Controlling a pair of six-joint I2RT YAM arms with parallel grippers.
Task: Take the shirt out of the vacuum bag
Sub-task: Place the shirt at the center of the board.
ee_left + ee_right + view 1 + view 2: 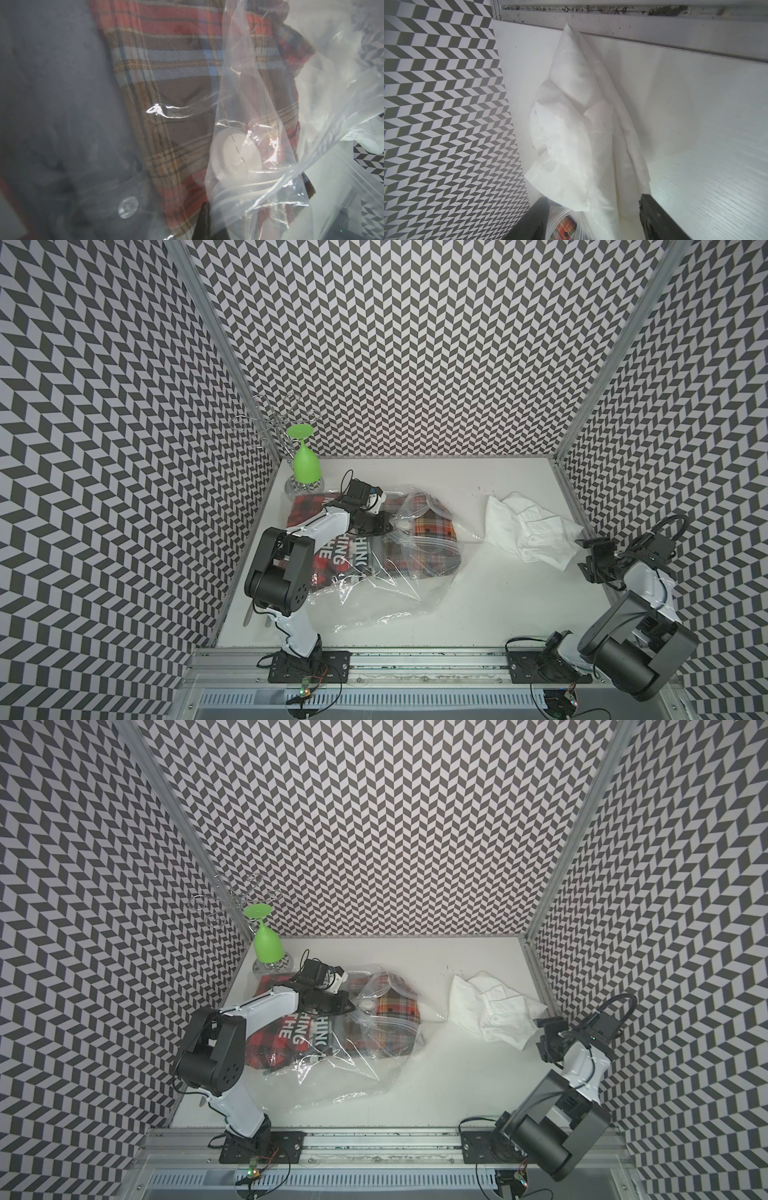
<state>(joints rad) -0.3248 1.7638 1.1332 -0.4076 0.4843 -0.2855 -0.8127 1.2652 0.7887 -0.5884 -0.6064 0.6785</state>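
Lying crumpled on the table (478,614) beside the vacuum bag (386,593), the white shirt (528,531) looks soft, light and floppy, best pinched at a thick fold; the right gripper (592,220) gapes beside it, the left gripper (388,526) clenched, seemingly on the bag.

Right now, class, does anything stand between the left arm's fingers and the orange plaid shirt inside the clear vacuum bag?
Yes. The crinkly clear plastic vacuum bag lies over the orange plaid shirt; its film, by the round white valve disc, covers the cloth ahead of the shut left fingers. Whether they pinch it is unclear.
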